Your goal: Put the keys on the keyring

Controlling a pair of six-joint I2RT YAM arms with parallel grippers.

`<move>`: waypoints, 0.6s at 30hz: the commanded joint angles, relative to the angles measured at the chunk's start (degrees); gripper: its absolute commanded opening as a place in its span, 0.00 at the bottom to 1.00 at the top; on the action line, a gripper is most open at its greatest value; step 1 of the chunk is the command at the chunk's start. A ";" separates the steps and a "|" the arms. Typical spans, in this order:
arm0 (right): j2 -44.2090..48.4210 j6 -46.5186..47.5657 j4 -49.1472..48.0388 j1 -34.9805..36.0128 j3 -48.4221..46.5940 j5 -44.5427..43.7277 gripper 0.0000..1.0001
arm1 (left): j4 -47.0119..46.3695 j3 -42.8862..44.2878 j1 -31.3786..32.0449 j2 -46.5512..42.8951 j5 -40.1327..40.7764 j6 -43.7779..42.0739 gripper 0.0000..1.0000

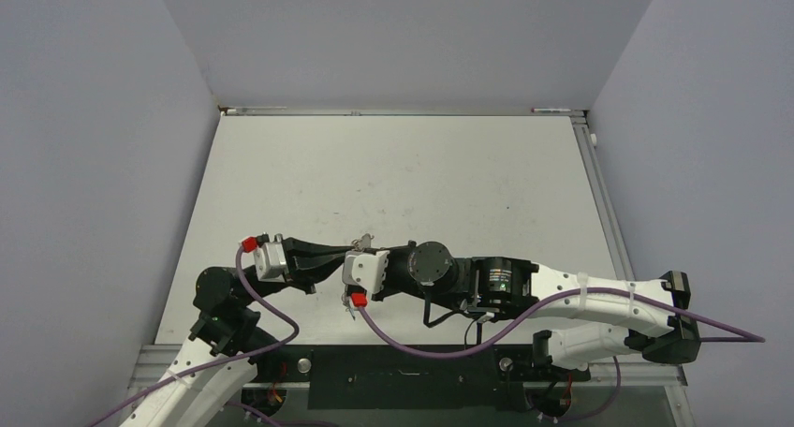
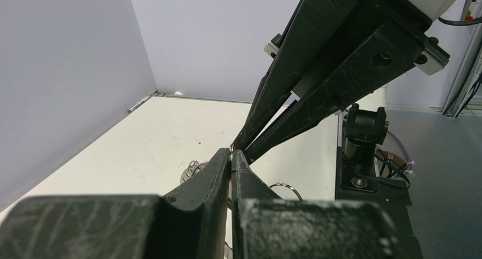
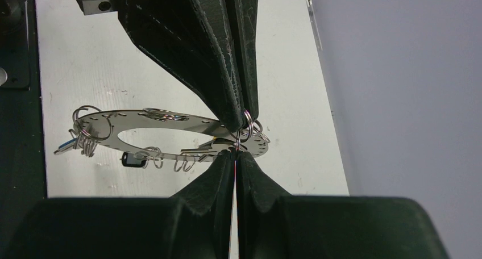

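Observation:
The keyring (image 3: pixel 113 125), a flat silvery ring with wire loops round its rim, hangs level above the table. A key with a black tag (image 3: pixel 132 159) dangles from its near rim, and another key (image 3: pixel 67 148) hangs at its left end. My left gripper (image 2: pixel 232 152) is shut, with a thin wire loop (image 3: pixel 248 128) of the keyring pinched at its tips. Tip to tip against it, my right gripper (image 3: pixel 236 151) is shut on the keyring's rim. In the top view both grippers meet over the table's near middle, where a little of the keyring (image 1: pixel 363 241) shows.
The white table (image 1: pixel 403 165) stretches away beyond the grippers, with grey walls on three sides. Its near edge carries a black rail (image 1: pixel 403 363) and the arm bases. A purple cable (image 1: pixel 412 341) loops below the right wrist.

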State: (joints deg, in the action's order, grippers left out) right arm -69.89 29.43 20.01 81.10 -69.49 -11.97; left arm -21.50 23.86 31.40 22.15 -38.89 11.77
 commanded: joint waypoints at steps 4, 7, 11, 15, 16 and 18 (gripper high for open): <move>0.94 1.22 -1.42 0.52 -4.20 -2.83 0.05 | -2.02 2.86 -0.20 0.58 -0.51 0.14 0.00; 0.62 1.45 -0.76 0.67 -4.79 -3.38 0.05 | -1.72 2.94 -0.20 0.64 -0.44 0.10 0.01; 0.07 2.03 0.75 1.05 -6.07 -4.71 0.05 | -0.76 3.11 -0.20 0.62 0.20 -0.04 0.44; -0.84 2.05 3.61 1.13 -7.94 -6.59 0.05 | 0.23 3.04 -0.26 -0.68 2.91 -0.78 0.70; -1.14 1.73 4.26 1.16 -8.31 -7.05 0.05 | 0.51 3.04 -0.27 -0.96 3.52 -0.93 0.73; -2.03 0.03 5.91 1.11 -9.30 -7.23 0.05 | 0.89 3.04 -0.28 -1.39 4.12 -1.48 0.75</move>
State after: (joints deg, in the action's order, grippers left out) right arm -71.00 30.85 24.93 81.84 -74.65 -15.55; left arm -21.08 24.38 31.40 21.89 -37.45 11.20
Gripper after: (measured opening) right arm 0.058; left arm 0.730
